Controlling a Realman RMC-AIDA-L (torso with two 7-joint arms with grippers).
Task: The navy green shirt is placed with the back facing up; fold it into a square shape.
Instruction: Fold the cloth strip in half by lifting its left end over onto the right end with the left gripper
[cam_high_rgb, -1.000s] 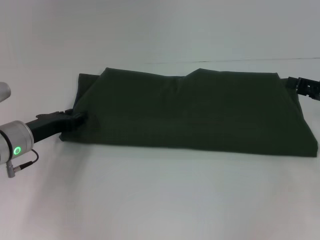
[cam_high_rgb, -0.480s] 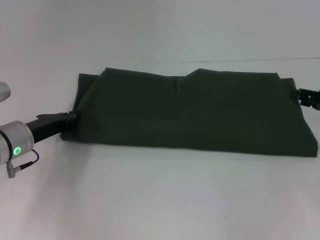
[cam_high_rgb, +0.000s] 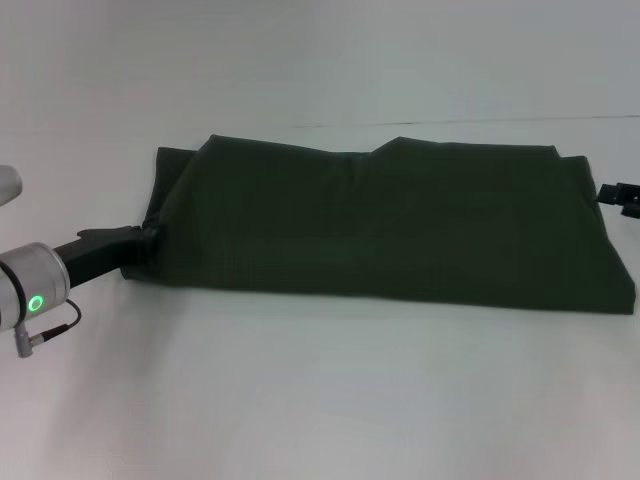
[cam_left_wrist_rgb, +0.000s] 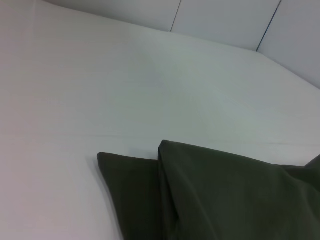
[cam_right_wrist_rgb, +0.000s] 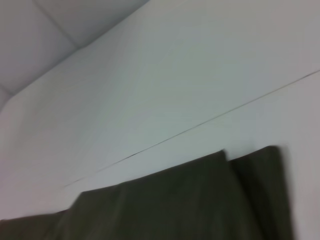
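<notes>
The navy green shirt (cam_high_rgb: 380, 220) lies on the white table, folded into a long, flat band with its plain side up. No lettering shows. My left gripper (cam_high_rgb: 140, 240) is low at the shirt's left end, touching or just short of its edge. My right gripper (cam_high_rgb: 622, 196) shows only as a dark tip at the frame's right edge, just off the shirt's right end. The left wrist view shows the shirt's layered left corner (cam_left_wrist_rgb: 225, 195). The right wrist view shows its far right corner (cam_right_wrist_rgb: 175, 200).
The white table (cam_high_rgb: 320, 400) stretches out in front of the shirt and on both sides. A thin seam line (cam_high_rgb: 450, 122) runs across the table behind the shirt. Pale wall panels (cam_left_wrist_rgb: 225, 20) rise beyond the table.
My right gripper has drawn back to the right, away from the shirt's right end. My left gripper has closed its jaws at the shirt's left edge. The shirt has not moved.
</notes>
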